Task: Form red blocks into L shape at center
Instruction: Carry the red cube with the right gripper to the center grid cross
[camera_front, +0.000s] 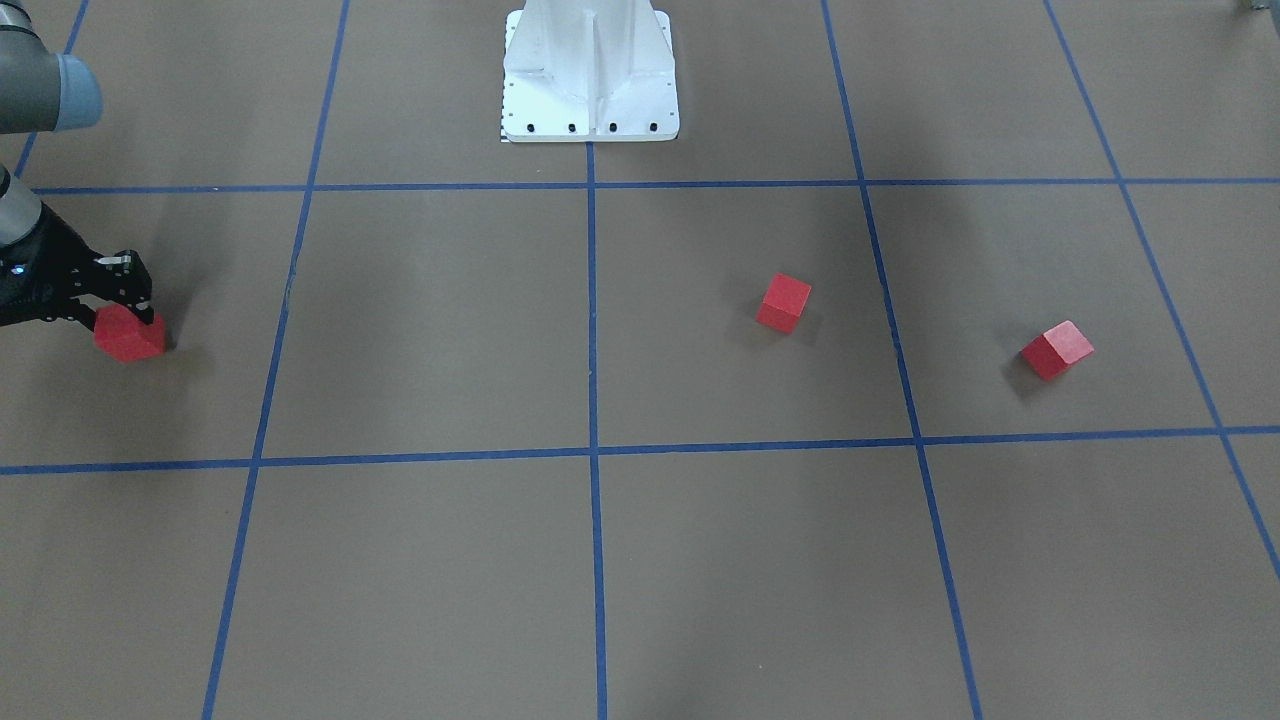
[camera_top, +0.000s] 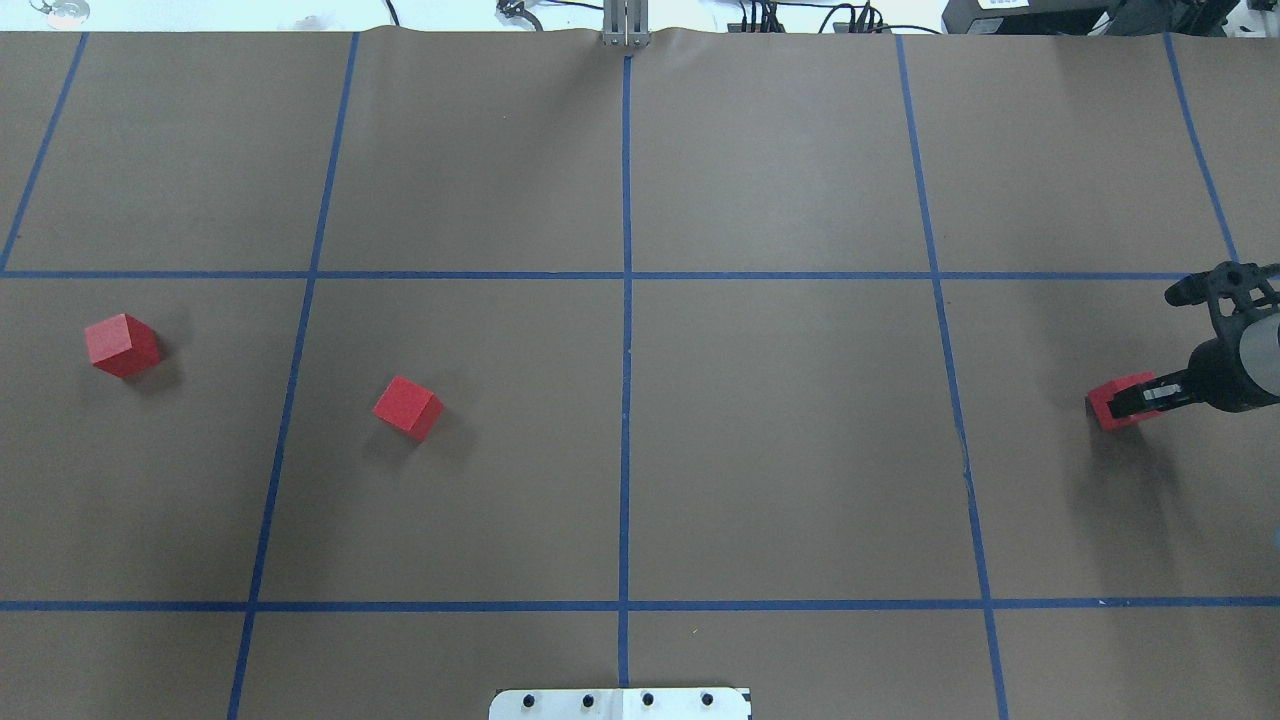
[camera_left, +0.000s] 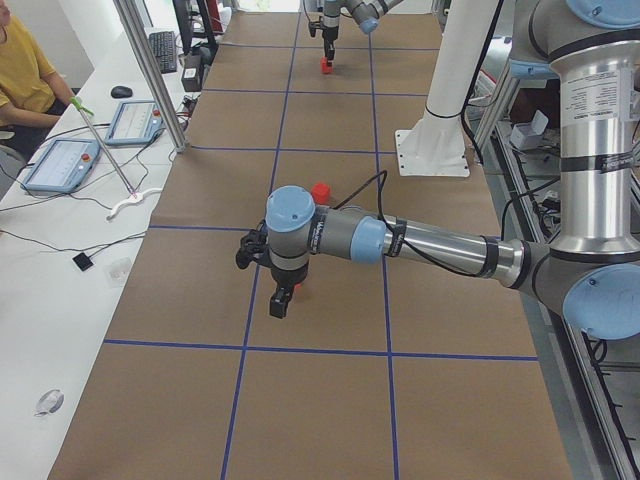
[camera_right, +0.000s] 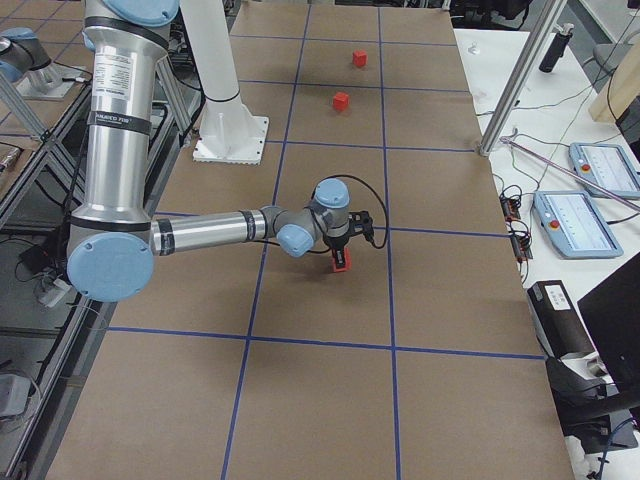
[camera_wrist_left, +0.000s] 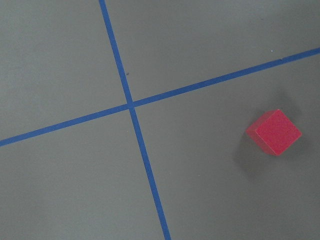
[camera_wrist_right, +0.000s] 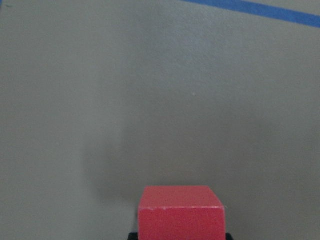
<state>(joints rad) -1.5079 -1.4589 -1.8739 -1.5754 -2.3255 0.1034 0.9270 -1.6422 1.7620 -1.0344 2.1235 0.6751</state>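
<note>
Three small red blocks are on the brown grid table. My right gripper (camera_front: 125, 325) (camera_top: 1120, 400) is shut on one red block (camera_front: 130, 338) (camera_top: 1108, 402) (camera_right: 341, 263) at or just above the table, far out on my right side. That block fills the bottom of the right wrist view (camera_wrist_right: 181, 212). A second block (camera_front: 784, 302) (camera_top: 408, 408) and a third block (camera_front: 1057, 349) (camera_top: 122, 345) lie loose on my left side. The left wrist view shows one block (camera_wrist_left: 274, 131) from above, no fingers. My left gripper (camera_left: 281, 303) hangs above the table; I cannot tell its state.
Blue tape lines (camera_top: 626, 440) divide the table into large squares. The white robot pedestal (camera_front: 590, 80) (camera_top: 620, 703) stands at the robot-side edge. An operator (camera_left: 25, 80) and touch panels (camera_left: 60, 165) are at a side bench beyond the table's far edge.
</note>
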